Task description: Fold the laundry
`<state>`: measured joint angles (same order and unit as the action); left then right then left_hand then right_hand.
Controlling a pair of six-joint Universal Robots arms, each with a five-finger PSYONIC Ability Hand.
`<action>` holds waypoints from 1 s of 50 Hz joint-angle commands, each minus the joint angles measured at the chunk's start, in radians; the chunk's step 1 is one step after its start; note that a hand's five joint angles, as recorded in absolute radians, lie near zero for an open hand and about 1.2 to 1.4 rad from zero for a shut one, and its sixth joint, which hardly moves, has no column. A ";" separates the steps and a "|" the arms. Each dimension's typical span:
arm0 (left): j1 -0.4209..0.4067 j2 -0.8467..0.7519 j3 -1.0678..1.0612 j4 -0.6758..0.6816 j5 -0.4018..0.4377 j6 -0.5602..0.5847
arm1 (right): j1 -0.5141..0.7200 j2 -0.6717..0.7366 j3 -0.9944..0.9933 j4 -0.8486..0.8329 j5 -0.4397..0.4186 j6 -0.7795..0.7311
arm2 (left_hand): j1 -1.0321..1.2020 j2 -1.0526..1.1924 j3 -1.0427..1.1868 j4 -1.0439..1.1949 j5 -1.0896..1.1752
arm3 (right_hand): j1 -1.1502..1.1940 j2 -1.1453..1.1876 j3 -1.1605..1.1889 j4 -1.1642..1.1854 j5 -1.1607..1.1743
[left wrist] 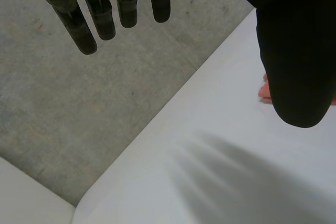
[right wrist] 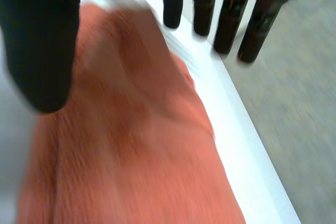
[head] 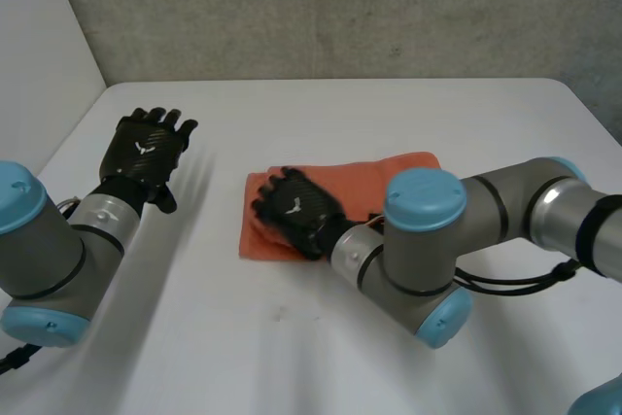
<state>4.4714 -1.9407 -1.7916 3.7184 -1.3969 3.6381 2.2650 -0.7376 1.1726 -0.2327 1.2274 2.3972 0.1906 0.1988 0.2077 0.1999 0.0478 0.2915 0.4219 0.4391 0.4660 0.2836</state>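
An orange cloth (head: 389, 177) lies folded into a strip on the white table (head: 321, 357), right of the middle. My right hand (head: 296, 209) hovers palm down over the cloth's left end. In the right wrist view its fingers (right wrist: 231, 19) are straight and spread from the thumb, and the cloth (right wrist: 131, 145) lies flat under the palm with nothing pinched. My left hand (head: 146, 153) floats open above the bare table at the left, well away from the cloth. Its straight fingers (left wrist: 105, 14) hold nothing, and a bit of the cloth (left wrist: 265, 90) shows beside its thumb.
A grey wall (head: 340, 7) rises behind the table's far edge, and a white panel (head: 39, 36) stands at the left. My right forearm (head: 505, 206) crosses over the cloth's right end. Bare tabletop stretches in front of the cloth.
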 commanded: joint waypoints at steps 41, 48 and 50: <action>-0.140 -0.032 0.120 -0.216 -0.208 -0.225 | -0.092 -0.142 0.003 0.064 0.130 0.209 | -0.016 -0.024 -0.033 -0.025 -0.048 | 1.105 0.974 0.957 0.930 0.938; -0.121 -0.032 0.107 -0.218 -0.209 -0.225 | 0.073 -0.007 -0.021 0.073 0.014 0.077 | -0.016 -0.024 -0.033 -0.025 -0.048 | 1.105 0.974 0.957 0.930 0.938; -0.123 -0.032 0.109 -0.216 -0.209 -0.225 | 0.082 0.020 -0.021 0.073 0.003 0.060 | -0.016 -0.024 -0.033 -0.025 -0.048 | 1.105 0.974 0.957 0.930 0.938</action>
<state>4.3490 -1.9677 -1.6844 3.5022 -1.6080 3.4126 2.2644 -0.8169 1.1546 -0.1650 1.3093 2.5357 0.1906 0.1988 0.2077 0.1999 0.0478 0.9695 1.1807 1.1834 1.1919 0.9857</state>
